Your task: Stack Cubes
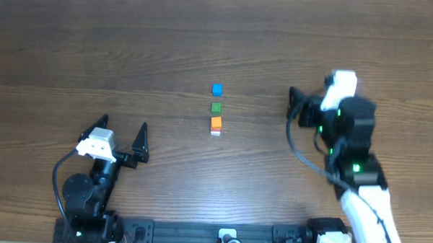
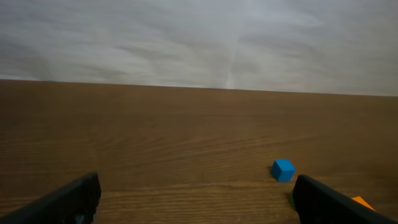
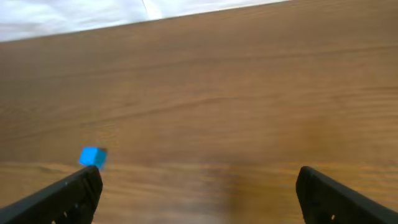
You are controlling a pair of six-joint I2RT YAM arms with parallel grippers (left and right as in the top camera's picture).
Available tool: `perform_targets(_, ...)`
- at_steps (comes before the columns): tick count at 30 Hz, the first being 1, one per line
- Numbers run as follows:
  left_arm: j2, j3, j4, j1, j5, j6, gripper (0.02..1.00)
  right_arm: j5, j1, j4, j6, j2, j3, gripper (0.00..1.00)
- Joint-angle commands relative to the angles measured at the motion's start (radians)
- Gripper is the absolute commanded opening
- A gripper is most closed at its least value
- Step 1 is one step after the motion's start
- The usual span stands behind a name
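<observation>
Five small blocks lie in a short line at the middle of the brown wooden table (image 1: 205, 34), running away from the arm bases. The blue cube (image 1: 217, 89) is farthest out, then the green cube (image 1: 216, 107), then the orange cube (image 1: 216, 122). A small white block (image 1: 215, 132) lies at the bottom of a stack, under a red block and the orange cube. The blue, green and orange cubes sit just beside one another with narrow gaps, only the orange one stacked.

The left gripper (image 1: 122, 124) is well apart from the line, on its left and nearer the bases, its fingers spread wide with nothing between them. In its wrist view the blue cube (image 2: 283, 169) lies ahead, close to one finger, and a corner of the orange cube (image 2: 362, 203) shows past that finger.

The right gripper (image 1: 291, 104) is on the line's right, about level with the blue cube, jaws wide apart and empty.

Beyond the table's far edge hangs a pale grey-white backdrop (image 2: 199, 43).
</observation>
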Motion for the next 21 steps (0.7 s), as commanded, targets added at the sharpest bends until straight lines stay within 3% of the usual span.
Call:
perform_targets(1, -0.006, -0.007, 0.003, 0.005, 0.01, 0.008, 0.998, -0.013, 0.069, -0.204, 0.048, 0.219, 0.275, 0.993)
perform_targets(6, -0.006, -0.007, 0.003, 0.005, 0.01, 0.008, 0.998, 0.049, 0.223, -0.479, 0.116, 0.466, 0.594, 0.991)
perform_targets(12, -0.006, -0.007, 0.003, 0.005, 0.01, 0.008, 0.998, 0.049, 0.366, -0.616, 0.198, 0.691, 0.811, 0.993)
perform_targets(21, -0.006, -0.007, 0.003, 0.005, 0.01, 0.008, 0.998, 0.048, 0.472, -0.712, 0.283, 0.947, 0.955, 0.993)
